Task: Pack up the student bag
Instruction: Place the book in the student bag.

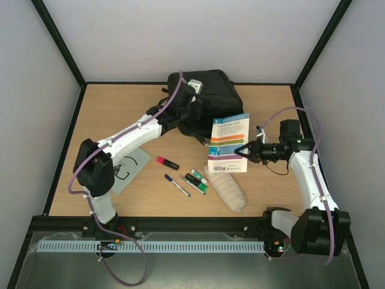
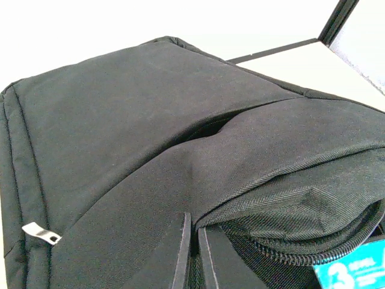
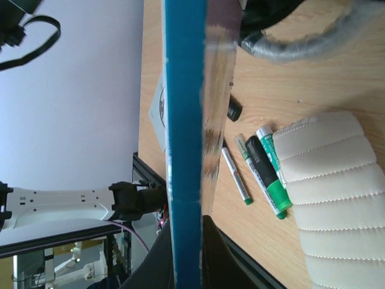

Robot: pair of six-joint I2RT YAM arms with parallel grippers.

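The right gripper (image 1: 245,150) is clamped on the right edge of the book (image 1: 228,142). To do this well, I judge it should steer the book's far end squarely into the zip opening. Farther back, the left gripper (image 2: 194,241) is pinched shut on fabric by that opening, and should lift it wider. The bag (image 1: 210,90) lies at the table's (image 1: 271,114) far middle.

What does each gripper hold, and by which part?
The right gripper holds the book by one edge; the left gripper pinches student bag fabric beside the zip.
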